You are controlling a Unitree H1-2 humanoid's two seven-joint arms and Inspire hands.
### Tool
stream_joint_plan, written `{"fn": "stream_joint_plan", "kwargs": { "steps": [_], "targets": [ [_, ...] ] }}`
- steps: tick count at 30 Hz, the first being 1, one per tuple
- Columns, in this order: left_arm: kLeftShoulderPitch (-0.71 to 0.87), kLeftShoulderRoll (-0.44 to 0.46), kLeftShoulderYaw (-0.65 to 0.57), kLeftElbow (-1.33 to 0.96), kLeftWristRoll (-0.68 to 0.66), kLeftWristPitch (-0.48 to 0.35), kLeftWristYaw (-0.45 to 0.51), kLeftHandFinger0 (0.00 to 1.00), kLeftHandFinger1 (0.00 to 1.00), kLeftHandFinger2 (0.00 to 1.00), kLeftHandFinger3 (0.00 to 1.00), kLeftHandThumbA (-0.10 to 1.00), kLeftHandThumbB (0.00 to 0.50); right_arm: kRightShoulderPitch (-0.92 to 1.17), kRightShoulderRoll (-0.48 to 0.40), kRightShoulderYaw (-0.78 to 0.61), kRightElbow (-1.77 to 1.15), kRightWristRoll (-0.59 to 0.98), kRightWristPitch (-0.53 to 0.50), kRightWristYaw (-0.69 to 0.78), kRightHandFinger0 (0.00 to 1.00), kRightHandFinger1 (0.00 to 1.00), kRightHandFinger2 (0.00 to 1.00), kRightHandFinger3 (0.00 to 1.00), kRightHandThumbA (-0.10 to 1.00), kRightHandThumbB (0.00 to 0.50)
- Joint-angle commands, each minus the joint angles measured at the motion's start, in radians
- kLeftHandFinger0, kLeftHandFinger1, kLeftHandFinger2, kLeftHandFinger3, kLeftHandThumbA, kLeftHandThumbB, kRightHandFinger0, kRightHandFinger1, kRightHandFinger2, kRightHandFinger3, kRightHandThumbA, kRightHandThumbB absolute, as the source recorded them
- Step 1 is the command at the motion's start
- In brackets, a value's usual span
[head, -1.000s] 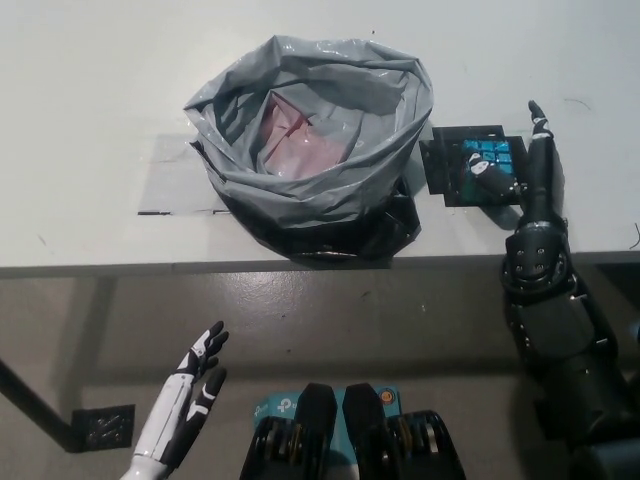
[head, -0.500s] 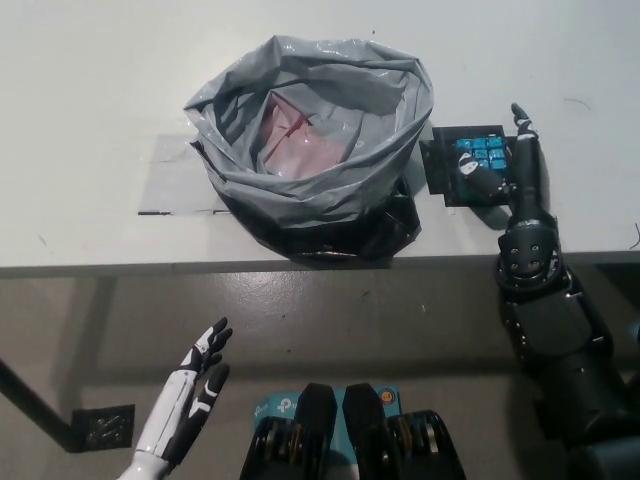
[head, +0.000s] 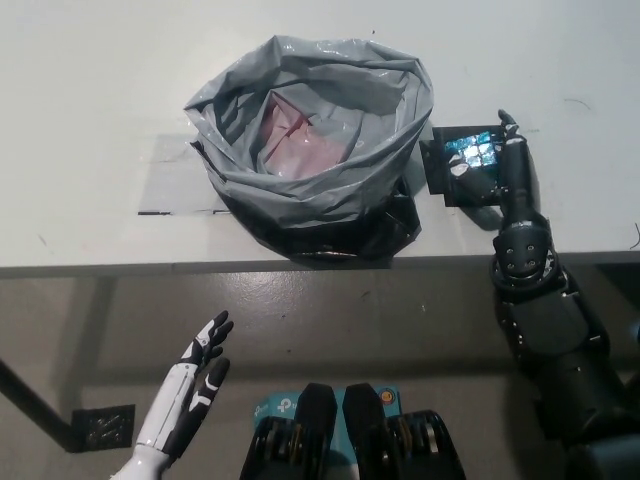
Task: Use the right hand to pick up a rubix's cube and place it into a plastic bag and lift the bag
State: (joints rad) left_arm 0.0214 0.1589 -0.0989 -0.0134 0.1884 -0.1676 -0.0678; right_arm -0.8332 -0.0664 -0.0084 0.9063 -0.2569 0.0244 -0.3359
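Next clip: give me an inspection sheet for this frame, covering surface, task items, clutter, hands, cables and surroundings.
Surface: white table, with a clear flat sheet lying under the bag.
Task items: grey plastic bag standing open, pinkish inside; Rubik's cube on a black mat to the bag's right, blue face showing.
Clutter: nothing seen.
Hands: right robot hand reaching over the cube, open and not yet gripping it; left robot hand open, resting below the table edge.
Cables: a thin dark strand at the table's right edge, too small to identify.
Surroundings: grey floor; small dark plate on floor.
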Motion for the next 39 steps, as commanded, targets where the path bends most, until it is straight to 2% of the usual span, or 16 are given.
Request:
{"fn": "stream_joint_plan", "kwargs": {
  "steps": [1,18,20,21,22,23,24,25,26,27,29,31,32,34,36,39],
  "targets": [
    [-0.012,0.017,0.003,-0.037,0.004,-0.03,-0.005,1.0,1.0,1.0,1.0,1.0,0.165,-0.07,0.004,0.017,0.023,0.006,0.003,0.012,1.0,1.0,1.0,1.0,0.71,0.5],
    [-0.036,0.018,0.006,-0.03,-0.008,-0.033,-0.008,1.0,1.0,1.0,1.0,1.0,0.17,-0.094,-0.005,0.05,0.14,0.02,-0.009,0.043,1.0,1.0,1.0,1.0,0.63,0.5],
    [-0.039,0.019,0.006,-0.032,-0.01,-0.029,-0.011,1.0,1.0,1.0,1.0,1.0,0.168,-0.098,-0.006,0.049,0.157,0.02,-0.043,0.02,1.0,1.0,1.0,1.0,0.56,0.5],
    [-0.041,0.019,0.006,-0.033,-0.009,-0.027,-0.012,1.0,1.0,1.0,1.0,1.0,0.167,-0.101,-0.005,0.047,0.168,0.017,-0.061,-0.01,1.0,1.0,1.0,1.0,0.44,0.437],
    [-0.042,0.019,0.005,-0.034,-0.009,-0.026,-0.012,1.0,1.0,1.0,1.0,1.0,0.166,-0.103,-0.004,0.046,0.173,0.016,-0.067,-0.024,1.0,1.0,1.0,1.0,0.41,0.444],
    [-0.045,0.019,0.006,-0.031,-0.011,-0.029,-0.012,1.0,1.0,1.0,1.0,1.0,0.166,-0.112,-0.004,0.05,0.184,0.003,-0.058,-0.057,0.4,0.56,0.69,0.91,0.02,0.2],
    [-0.047,0.019,0.006,-0.028,-0.012,-0.032,-0.012,1.0,1.0,1.0,1.0,1.0,0.166,-0.117,-0.005,0.056,0.191,-0.009,-0.046,-0.08,0.22,0.36,0.52,0.64,-0.01,0.295],
    [-0.049,0.019,0.007,-0.025,-0.013,-0.035,-0.012,1.0,1.0,1.0,1.0,1.0,0.166,-0.123,-0.005,0.063,0.199,-0.022,-0.035,-0.106,0.16,0.33,0.5,0.59,0.01,0.319],
    [-0.048,0.02,0.008,-0.025,-0.012,-0.035,-0.013,1.0,1.0,1.0,1.0,1.0,0.165,-0.121,-0.005,0.062,0.199,-0.019,-0.047,-0.11,0.09,0.23,0.38,0.42,-0.07,0.289],
    [-0.048,0.019,0.008,-0.024,-0.012,-0.035,-0.013,1.0,1.0,1.0,1.0,1.0,0.168,-0.119,-0.007,0.063,0.199,-0.017,-0.061,-0.112,0.0,0.21,0.46,0.38,-0.1,0.265],
    [-0.048,0.019,0.008,-0.023,-0.013,-0.035,-0.014,1.0,1.0,1.0,1.0,1.0,0.171,-0.117,-0.006,0.059,0.202,-0.01,-0.073,-0.114,0.0,0.26,0.59,0.5,-0.1,0.232],
    [-0.058,0.019,0.008,-0.018,-0.014,-0.036,-0.015,1.0,1.0,1.0,1.0,1.0,0.171,-0.121,-0.008,0.05,0.209,0.001,-0.093,-0.126,0.0,0.27,0.64,0.63,-0.1,0.225],
    [-0.059,0.019,0.008,-0.017,-0.014,-0.036,-0.015,1.0,1.0,1.0,1.0,1.0,0.171,-0.122,-0.008,0.05,0.211,0.002,-0.095,-0.128,0.0,0.27,0.64,0.63,-0.1,0.225],
    [-0.058,0.019,0.009,-0.016,-0.016,-0.039,-0.016,1.0,1.0,1.0,1.0,1.0,0.167,-0.122,-0.007,0.034,0.213,0.022,-0.102,-0.126,0.01,0.32,0.72,0.73,-0.1,0.216],
    [-0.063,0.02,0.01,-0.01,-0.017,-0.044,-0.015,1.0,1.0,1.0,1.0,1.0,0.176,-0.125,-0.006,0.021,0.218,0.034,-0.113,-0.143,0.05,0.37,0.75,0.76,-0.1,0.211],
    [-0.066,0.021,0.009,-0.013,-0.016,-0.038,-0.016,1.0,1.0,1.0,1.0,1.0,0.173,-0.133,-0.006,0.012,0.229,0.037,-0.114,-0.169,0.06,0.37,0.73,0.76,-0.1,0.208]
  ]
}}
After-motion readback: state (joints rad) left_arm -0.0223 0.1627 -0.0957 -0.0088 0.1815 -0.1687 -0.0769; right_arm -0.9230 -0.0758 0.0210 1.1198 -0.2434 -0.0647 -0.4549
